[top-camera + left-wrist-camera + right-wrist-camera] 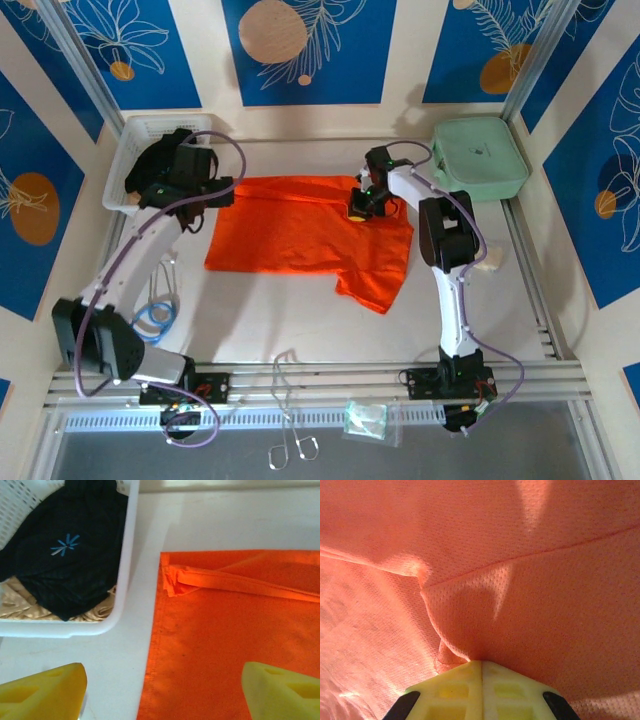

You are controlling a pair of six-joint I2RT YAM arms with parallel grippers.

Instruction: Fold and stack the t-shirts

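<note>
Two garments are in play, and neither is seen whole. The black garment (70,565), with its small pale-blue star mark (65,545), lies bunched in the white basket (127,555) at the tabletop's far left corner. Its upper part runs off the left wrist view, and from above the left arm covers most of it. A gold fabric (20,607) peeks out beneath it, too little to name. The orange t-shirt (290,235) lies spread across the middle of the tabletop (300,330), towards the far edge. It is roughly rectangular, with one loose flap trailing towards the near right. A narrow creased band crosses it near its far left corner in the left wrist view. The right wrist view is so close to the cloth that I cannot tell from it which part of the shirt it faces. The left arm reaches along the left edge and bends inward. The left gripper (162,692) hovers high over the shirt's left edge, its yellow fingers (45,692) spread wide, cut off by the frame and holding nothing. The right arm stretches forward from the near edge, wrist bent down. The right gripper (481,667) is clamped tight on a pinched fold of the shirt near its far right corner. A mint-green case (480,160) sits at the far right corner.
</note>
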